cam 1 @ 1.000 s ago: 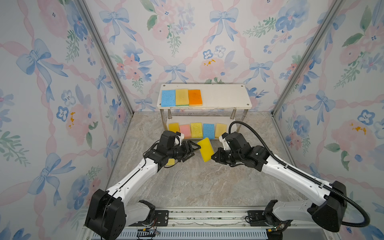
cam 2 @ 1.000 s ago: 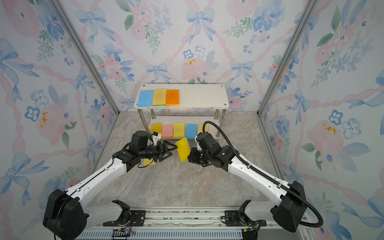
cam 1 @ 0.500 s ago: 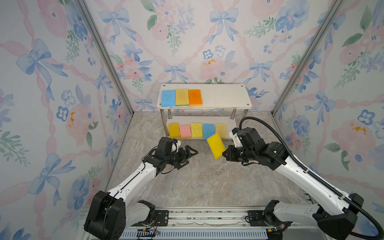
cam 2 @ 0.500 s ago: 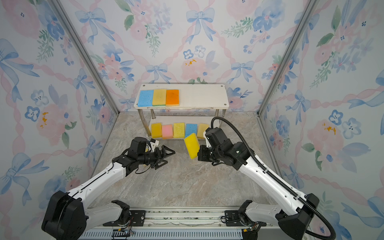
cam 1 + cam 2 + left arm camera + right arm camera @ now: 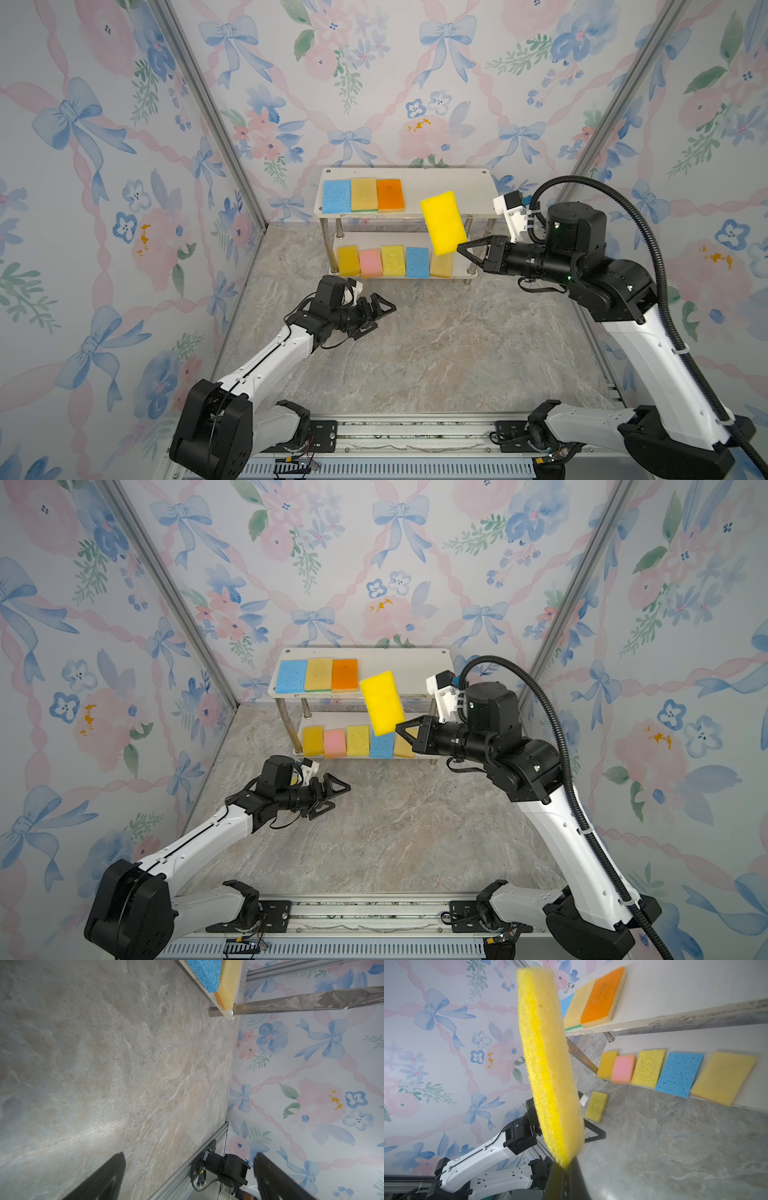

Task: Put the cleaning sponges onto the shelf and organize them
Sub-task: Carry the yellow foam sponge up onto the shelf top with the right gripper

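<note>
Before the shelf (image 5: 449, 183), right fingers (image 5: 575, 1180) clamp the yellow sponge (image 5: 443, 221) by its corner; left fingers (image 5: 104, 1182) apart.

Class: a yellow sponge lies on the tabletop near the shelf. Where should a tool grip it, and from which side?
Probably across its short width, at mid-length, coming from above: the sponge lies flat, with only its top and thin edges exposed. The open left tool is nearest.

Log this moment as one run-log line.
right hand: shut on yellow sponge, aloft before shelf | left hand: open, empty | top row: three | bottom row: five | table: one loose sponge
</note>
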Controlling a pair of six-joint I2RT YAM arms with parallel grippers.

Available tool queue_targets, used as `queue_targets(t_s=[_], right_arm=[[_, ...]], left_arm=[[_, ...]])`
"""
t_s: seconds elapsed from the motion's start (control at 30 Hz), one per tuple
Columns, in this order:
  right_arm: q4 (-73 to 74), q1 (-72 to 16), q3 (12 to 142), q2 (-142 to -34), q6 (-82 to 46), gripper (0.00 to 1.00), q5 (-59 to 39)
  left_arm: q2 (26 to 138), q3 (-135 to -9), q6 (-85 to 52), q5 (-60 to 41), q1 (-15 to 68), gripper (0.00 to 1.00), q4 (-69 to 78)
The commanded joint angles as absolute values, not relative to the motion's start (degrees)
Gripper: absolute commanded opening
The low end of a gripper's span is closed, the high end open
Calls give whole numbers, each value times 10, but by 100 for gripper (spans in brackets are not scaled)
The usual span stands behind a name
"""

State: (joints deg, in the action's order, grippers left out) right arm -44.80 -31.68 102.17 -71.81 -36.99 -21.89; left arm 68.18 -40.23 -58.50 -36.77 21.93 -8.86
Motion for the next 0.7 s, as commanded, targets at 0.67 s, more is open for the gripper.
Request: queue_targets(t_s=[0.67], right_arm=[[-528, -220, 1420, -1106, -488, 1, -288]], left_arm=[[583, -324, -575, -403, 186, 98, -109]])
